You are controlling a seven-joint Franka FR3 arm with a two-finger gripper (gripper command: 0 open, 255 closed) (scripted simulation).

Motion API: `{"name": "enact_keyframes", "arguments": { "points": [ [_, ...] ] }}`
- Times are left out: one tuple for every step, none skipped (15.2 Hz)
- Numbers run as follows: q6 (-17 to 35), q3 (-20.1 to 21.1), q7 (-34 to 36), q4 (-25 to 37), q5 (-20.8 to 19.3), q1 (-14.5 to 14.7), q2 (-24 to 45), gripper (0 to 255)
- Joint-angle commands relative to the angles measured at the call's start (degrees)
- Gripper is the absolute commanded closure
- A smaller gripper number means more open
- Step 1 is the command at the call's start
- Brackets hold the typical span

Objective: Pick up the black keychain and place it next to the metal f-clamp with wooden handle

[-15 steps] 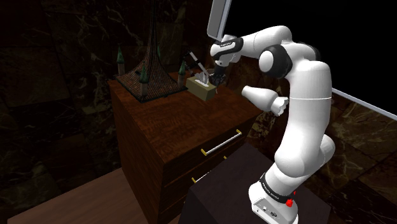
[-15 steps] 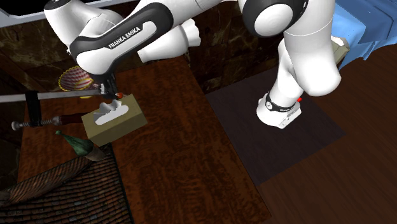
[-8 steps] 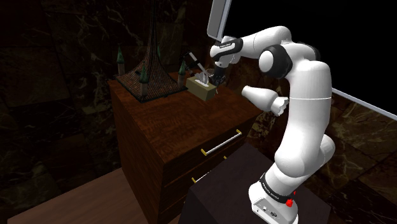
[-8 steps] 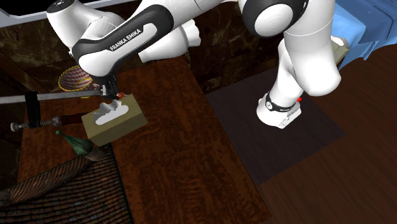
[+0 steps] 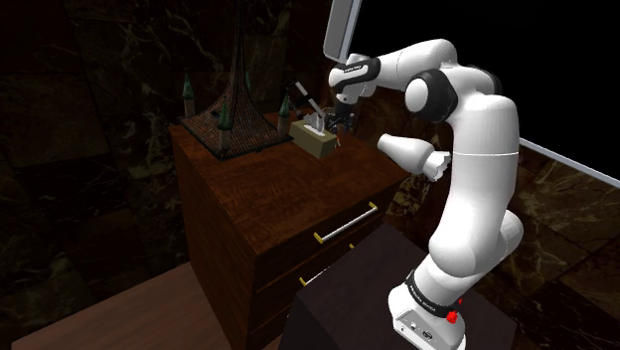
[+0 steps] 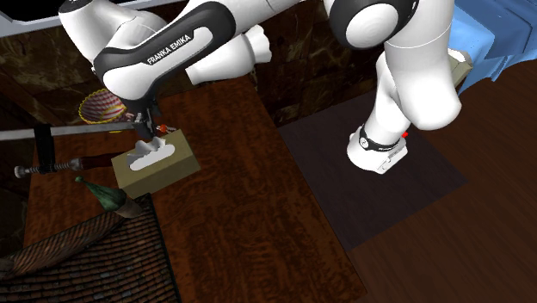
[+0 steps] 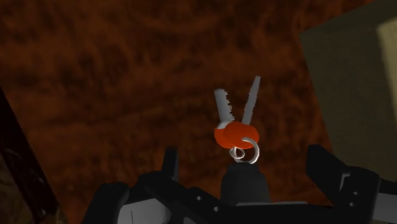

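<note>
My gripper [image 7: 247, 167] is open just above the wooden dresser top [image 7: 127, 76]. The keychain [image 7: 238, 130] lies between the spread fingers [image 7: 168, 164] without touching them: two silver keys, an orange-red head, a metal ring and a black fob. In the second exterior view the gripper [image 6: 151, 129] hangs beside the tissue box [image 6: 155, 163], and a red speck of the keychain [image 6: 160, 130] shows at its tip. The f-clamp [image 6: 86, 129], a metal bar with a wooden handle [image 6: 60, 163], lies right beside it. The shoulder view has the gripper [image 5: 343, 121] at the dresser's far corner.
The olive tissue box [image 5: 316, 139] stands right by the hand. A dark netted model with green bottles [image 6: 77, 250] covers the other end of the top. A striped shell-like bowl [image 6: 101, 108] sits past the clamp. Drawer handles [image 5: 346, 223] face the stand [image 5: 378, 288].
The fingers have spread apart and let go of the keychain. The arm has hardly moved.
</note>
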Motion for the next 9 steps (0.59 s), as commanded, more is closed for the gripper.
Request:
{"name": "enact_keyframes", "arguments": {
  "points": [
    [-2.92, -0.21, 0.25, 1.68, -0.37, 0.01, -1.25, 0],
    [-4.22, -0.29, 0.35, 2.56, -0.51, -0.01, -1.68, 0],
    [-4.22, -0.29, 0.35, 2.56, -0.51, -0.01, -1.68, 0],
    [-4.21, -0.29, 0.35, 2.56, -0.51, -0.01, -1.68, 0],
    [-4.21, -0.29, 0.35, 2.56, -0.51, -0.01, -1.68, 0],
    [-4.21, -0.29, 0.35, 2.56, -0.51, -0.01, -1.68, 0],
    [-4.22, -0.29, 0.35, 2.56, -0.51, -0.01, -1.68, 0],
    [-4.22, -0.29, 0.35, 2.56, -0.51, -0.01, -1.68, 0],
    [-4.22, -0.29, 0.35, 2.56, -0.51, -0.01, -1.68, 0]
  ]
}}
